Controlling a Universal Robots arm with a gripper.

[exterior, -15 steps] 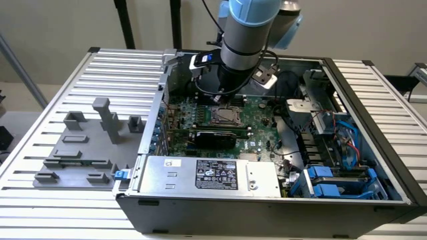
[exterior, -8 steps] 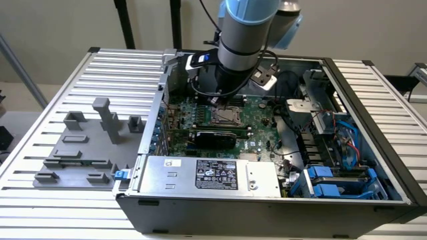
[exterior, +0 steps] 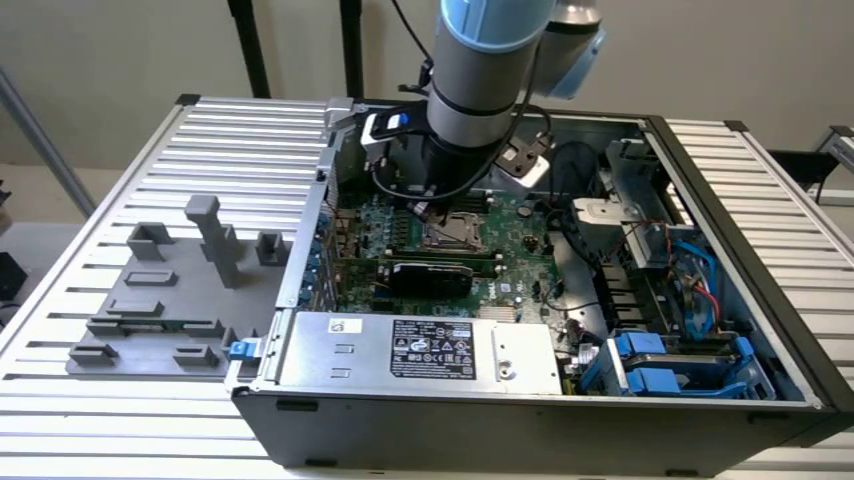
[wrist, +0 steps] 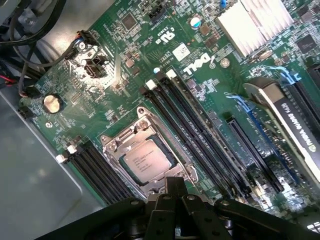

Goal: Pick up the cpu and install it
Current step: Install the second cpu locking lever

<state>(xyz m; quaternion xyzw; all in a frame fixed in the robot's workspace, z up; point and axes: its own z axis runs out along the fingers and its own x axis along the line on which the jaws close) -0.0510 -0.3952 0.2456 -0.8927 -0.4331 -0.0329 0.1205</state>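
**A:** Where's the cpu (wrist: 146,161) right now?

**B:** Lying flat in the motherboard socket (wrist: 145,159), silver lid up, framed by the metal retention bracket. In the exterior view the socket (exterior: 451,229) sits near the middle of the green motherboard (exterior: 514,215), inside the open computer case (exterior: 747,300), right under the arm.

**A:** So the chip isn't in the gripper?

**B:** No. The gripper (wrist: 172,202) hangs just above the socket's near edge, holding nothing that I can see. Its dark linkage shows in the wrist view, and the fingertips are pressed together.

**A:** Which step is that, then?

**B:** I'd judge the placing is done and the install is at its tail end. The chip looks level in its seat, though the angle is too oblique to be sure every corner is down.

**A:** Anything else nearby?

**B:** RAM slots (wrist: 200,135) run beside the socket, a heatsink (wrist: 255,22) lies further off, and the grey fixture blocks (exterior: 167,300) stand outside the case at the exterior view's left.
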